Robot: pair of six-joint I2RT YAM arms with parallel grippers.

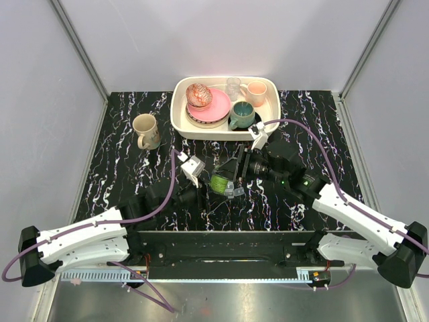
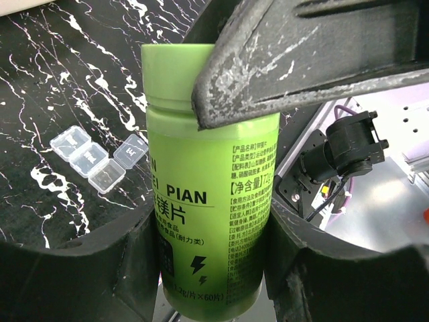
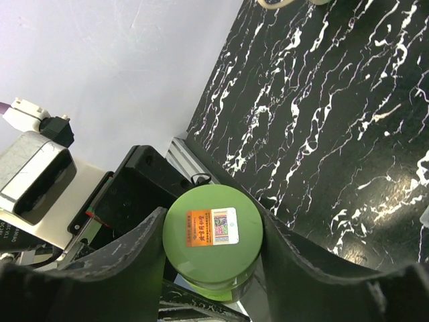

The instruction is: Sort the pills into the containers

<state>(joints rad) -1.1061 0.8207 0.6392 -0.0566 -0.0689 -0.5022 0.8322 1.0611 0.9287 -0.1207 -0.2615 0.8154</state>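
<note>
A green pill bottle [image 1: 219, 182] is held over the middle of the table between both grippers. My left gripper [image 2: 211, 231] is shut on the bottle's body [image 2: 208, 201]. My right gripper [image 3: 212, 231] is shut on the bottle's green cap [image 3: 212, 243], and one of its fingers [image 2: 301, 60] crosses the cap in the left wrist view. The containers [image 2: 97, 159], a strip of three small clear square compartments, lie on the black marbled table beside the bottle. No pills are in view.
A white tray [image 1: 178, 114] at the back holds a pink plate, a patterned bowl, a teal mug, a pink cup and a glass. A beige mug [image 1: 145, 130] stands left of the tray. Grey walls close in the table on three sides.
</note>
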